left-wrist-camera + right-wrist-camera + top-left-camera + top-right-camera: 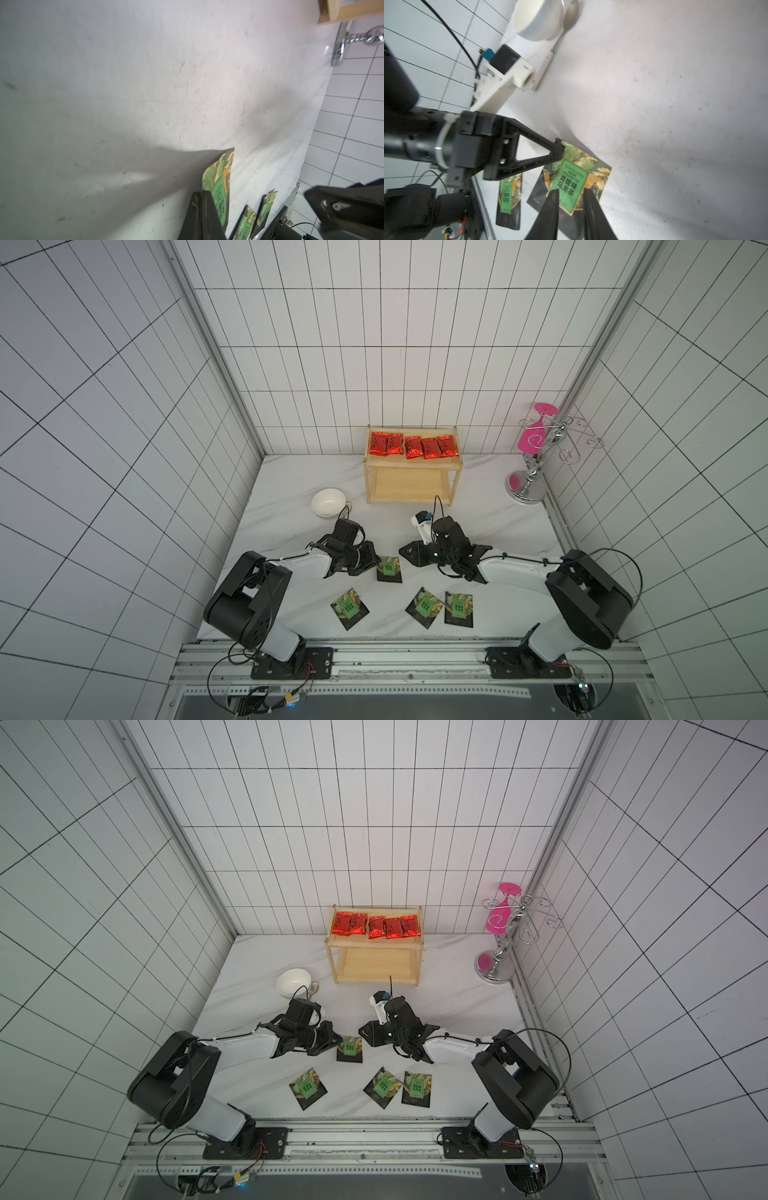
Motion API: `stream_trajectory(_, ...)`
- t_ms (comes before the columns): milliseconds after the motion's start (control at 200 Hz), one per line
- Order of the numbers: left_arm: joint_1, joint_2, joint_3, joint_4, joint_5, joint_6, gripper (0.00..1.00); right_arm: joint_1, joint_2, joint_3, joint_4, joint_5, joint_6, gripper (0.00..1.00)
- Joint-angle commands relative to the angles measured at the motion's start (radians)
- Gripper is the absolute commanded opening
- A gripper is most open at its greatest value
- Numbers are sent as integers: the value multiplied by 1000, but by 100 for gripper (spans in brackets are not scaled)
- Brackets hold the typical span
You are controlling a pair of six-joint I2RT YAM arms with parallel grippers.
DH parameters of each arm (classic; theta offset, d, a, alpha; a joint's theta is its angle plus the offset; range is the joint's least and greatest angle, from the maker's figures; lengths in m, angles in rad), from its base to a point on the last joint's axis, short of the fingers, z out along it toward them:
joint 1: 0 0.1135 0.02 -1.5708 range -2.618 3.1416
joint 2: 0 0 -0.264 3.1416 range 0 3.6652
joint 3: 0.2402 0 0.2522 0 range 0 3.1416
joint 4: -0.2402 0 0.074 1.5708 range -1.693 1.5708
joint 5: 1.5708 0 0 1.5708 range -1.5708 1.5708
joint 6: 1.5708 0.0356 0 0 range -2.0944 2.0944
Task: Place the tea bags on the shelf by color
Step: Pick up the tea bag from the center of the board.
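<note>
Several red tea bags (pixel 413 445) (pixel 376 925) lie in a row on the top tier of the wooden shelf (pixel 413 466) (pixel 374 946). Its lower tier holds nothing. My left gripper (pixel 376 564) (pixel 337 1046) (pixel 201 193) is shut on the edge of a dark green-label tea bag (pixel 389 569) (pixel 350 1049) (pixel 220 176) (pixel 571 178) at mid-table. My right gripper (pixel 402 552) (pixel 361 1033) (pixel 571 191) stands open just right of that sachet, jaws apart in front of its label. Three more green-label sachets (pixel 350 608) (pixel 424 606) (pixel 458 609) lie flat nearer the front.
A white bowl (pixel 328 502) (pixel 537 20) with a spoon (pixel 550 58) beside it sits left of the shelf. At the back right corner stands a chrome wire stand (pixel 528 485) (pixel 340 45) holding a pink glass (pixel 534 439). Tiled walls close in three sides.
</note>
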Motion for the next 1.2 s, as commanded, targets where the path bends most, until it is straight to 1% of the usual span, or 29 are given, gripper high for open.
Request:
stream_trajectory(0,34,-44,1,158,91,-74,0,-12,-68,8,-99,51,187,32)
stream_trajectory(40,43,-52,0,203,121,-88,0,-25,-91,-14,-70,39,223,34)
stream_trajectory(75,50,-58,2,227,146,-95,0,-44,-108,-42,-16,13,285,36)
stream_trajectory(180,65,-74,21,271,205,-94,0,-89,-96,-129,244,-88,441,43)
stream_trajectory(285,88,-87,20,334,249,-127,0,-104,-16,-167,456,-166,567,49)
stream_trajectory(425,108,-79,15,406,255,-181,0,-104,122,-206,799,-199,742,54)
stream_trajectory(500,108,-58,17,450,258,-207,0,-104,194,-217,954,-202,819,54)
stream_trajectory(605,110,-30,14,486,259,-230,0,-105,268,-249,1132,-181,894,43)
stream_trajectory(800,123,-10,11,486,251,-224,0,-107,243,-286,1134,-166,884,23)
stream_trajectory(1194,132,-4,11,474,241,-212,0,-107,235,-299,1132,-159,867,5)
